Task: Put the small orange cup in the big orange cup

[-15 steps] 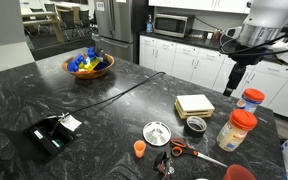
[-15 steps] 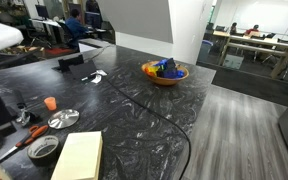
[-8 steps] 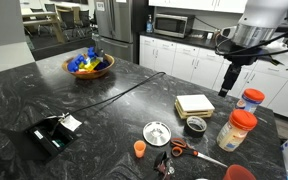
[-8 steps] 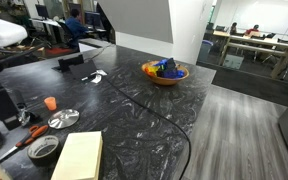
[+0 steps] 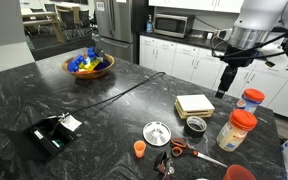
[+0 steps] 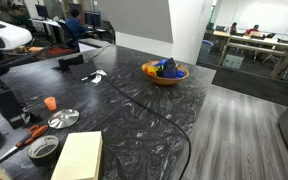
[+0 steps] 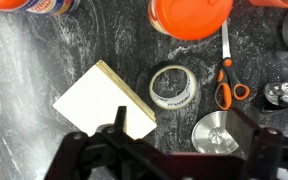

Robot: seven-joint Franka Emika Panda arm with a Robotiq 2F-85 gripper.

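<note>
The small orange cup (image 5: 139,148) stands upright on the dark marble counter, in front of a round metal lid (image 5: 157,132); it also shows in an exterior view (image 6: 50,102). Only the rim of the big orange cup (image 5: 240,173) shows, at the bottom edge. My gripper (image 5: 223,88) hangs open and empty above the counter, over a pale block (image 5: 194,104), far from both cups. In the wrist view my gripper (image 7: 184,122) is spread wide above the lid (image 7: 216,135) and the tape roll (image 7: 172,87). Neither cup is clearly in the wrist view.
Two orange-lidded jars (image 5: 237,130) (image 5: 251,99) stand near the big cup. Orange-handled scissors (image 5: 189,152) and a tape roll (image 5: 195,125) lie between the lid and the jars. A fruit bowl (image 5: 89,65), a black device (image 5: 52,133) and a cable lie further off.
The arm and gripper have shifted slightly sideways over the block, away from the jars. The objects on the counter have not moved.
</note>
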